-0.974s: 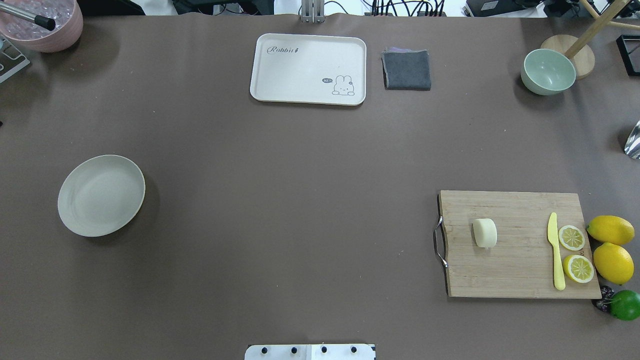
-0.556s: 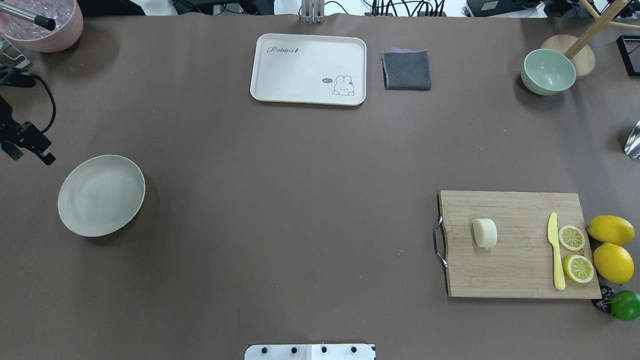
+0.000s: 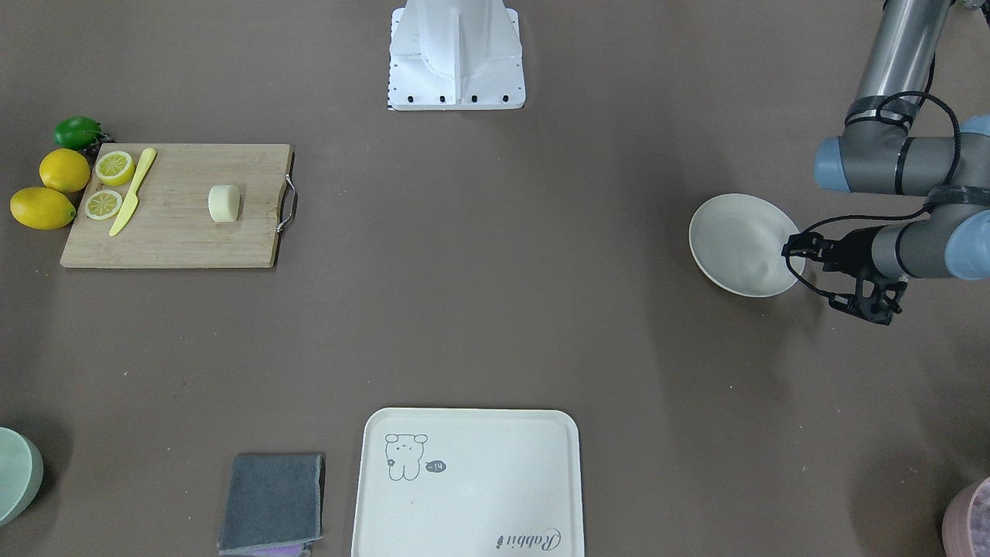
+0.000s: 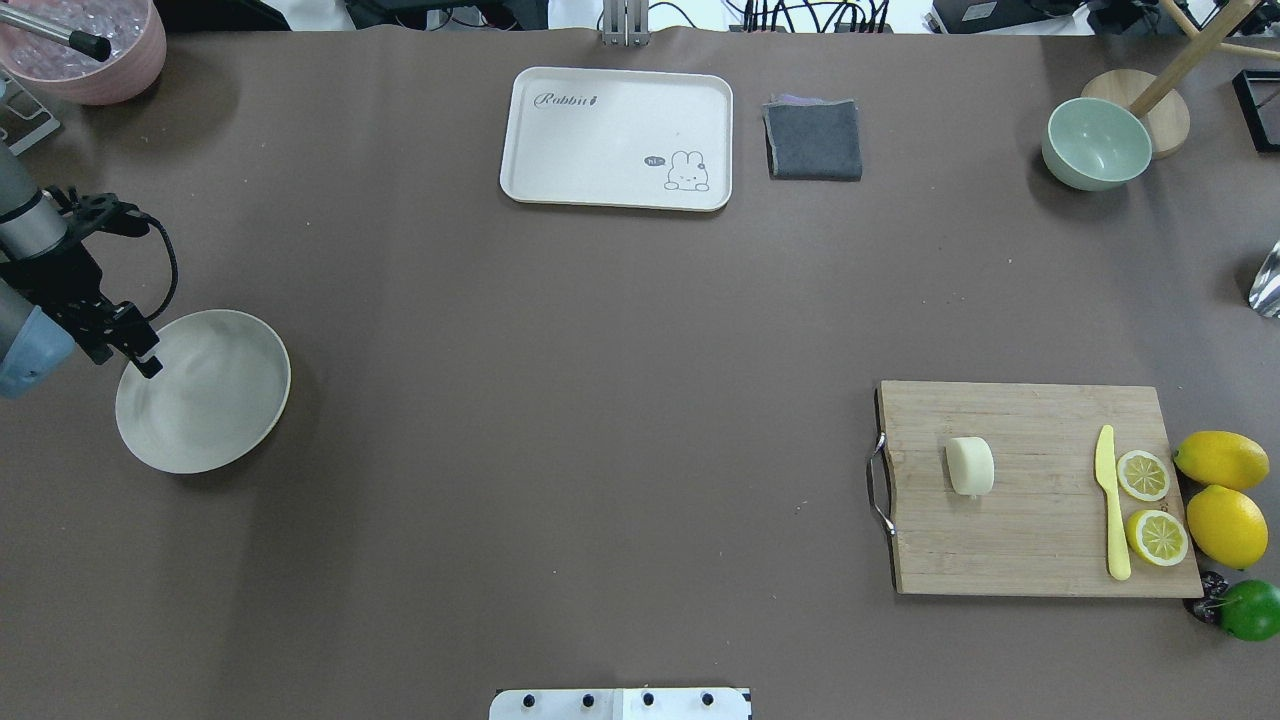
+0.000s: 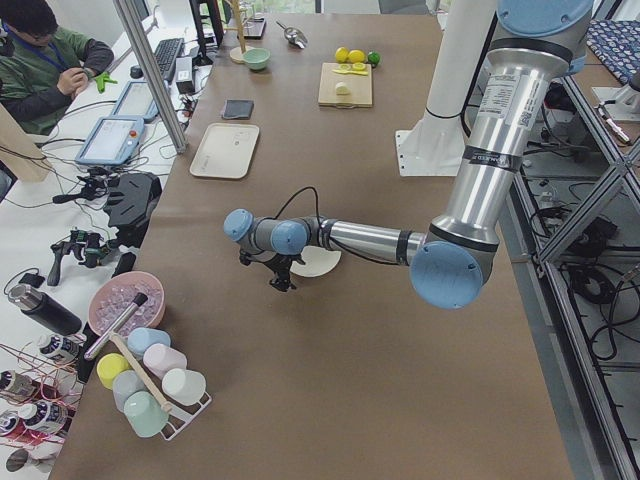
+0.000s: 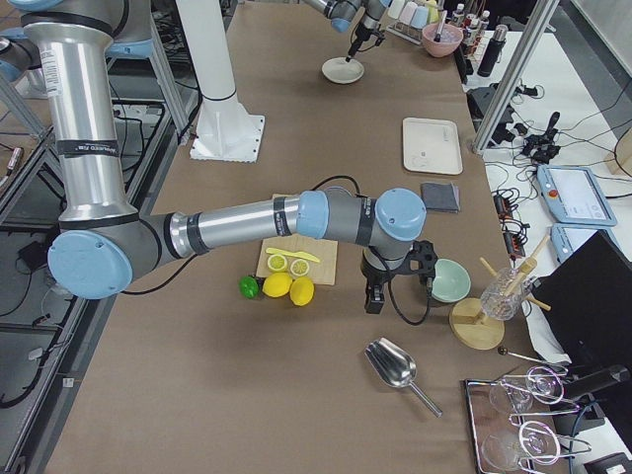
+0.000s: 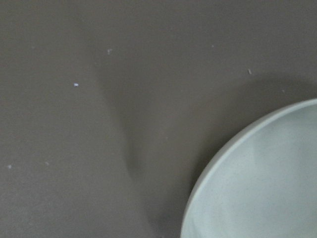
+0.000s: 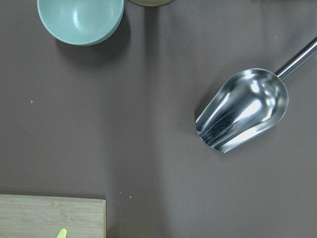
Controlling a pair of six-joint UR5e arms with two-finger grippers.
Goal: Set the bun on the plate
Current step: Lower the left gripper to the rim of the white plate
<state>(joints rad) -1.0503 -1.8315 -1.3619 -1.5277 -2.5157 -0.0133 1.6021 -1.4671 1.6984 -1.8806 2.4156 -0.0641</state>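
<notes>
The bun is a pale cream chunk lying on the wooden cutting board at the table's right, with no gripper near it. The plate stands empty at the table's left. My left gripper hangs over the plate's outer rim; it is wide open, but small and dark, so I cannot tell whether it is starting to close. My right gripper shows only in the exterior right view, past the board near the green bowl, and it is open.
A yellow knife, two lemon slices, two lemons and a lime lie at the board's right end. A cream tray, grey cloth and green bowl line the far edge. A metal scoop lies nearby.
My left arm has come in from the left edge of the overhead view and moved toward the plate, its gripper now over the rim. The bun has not moved.
</notes>
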